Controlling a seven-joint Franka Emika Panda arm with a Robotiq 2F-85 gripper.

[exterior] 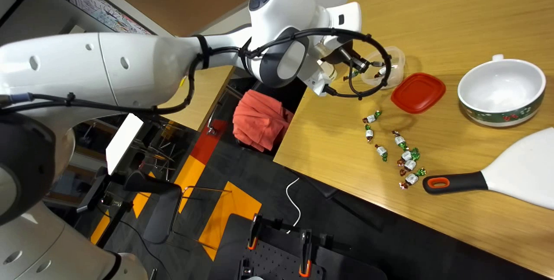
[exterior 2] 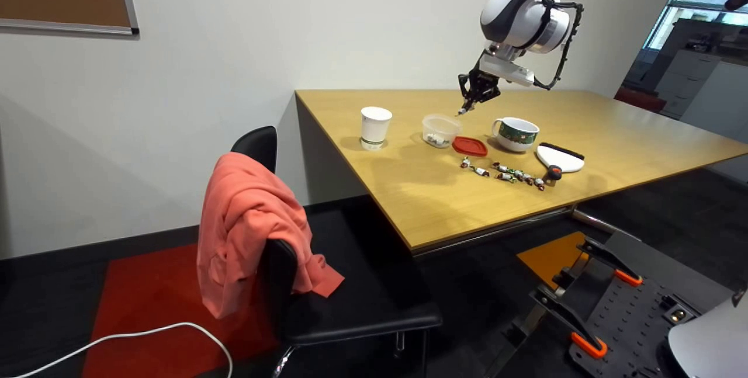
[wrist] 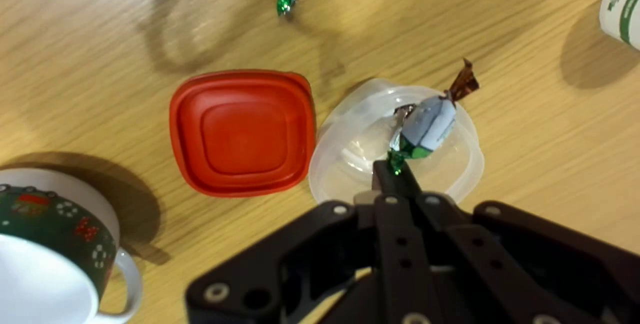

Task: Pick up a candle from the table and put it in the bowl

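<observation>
presently, a wrapped candy (wrist: 430,122) slants in wrist view, long axis diag., brown end pointing upper rt.; green end's clenched in my gripper (wrist: 396,171), aloft nr. the clear tub (wrist: 330,166). my arm (exterior 2: 507,16) angles down from upper rt. in an exterior view; candy's white w/ green.

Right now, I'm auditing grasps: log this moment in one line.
gripper: closed | wrapped candy: held aloft by green end | clear container: placement pending

Wrist view: translucent rounded plastic bowl (wrist: 330,171) part-hidden behind end effector (wrist: 396,170); green-striped white paper cup (wrist: 622,13), up-right of it, cropped.
</observation>
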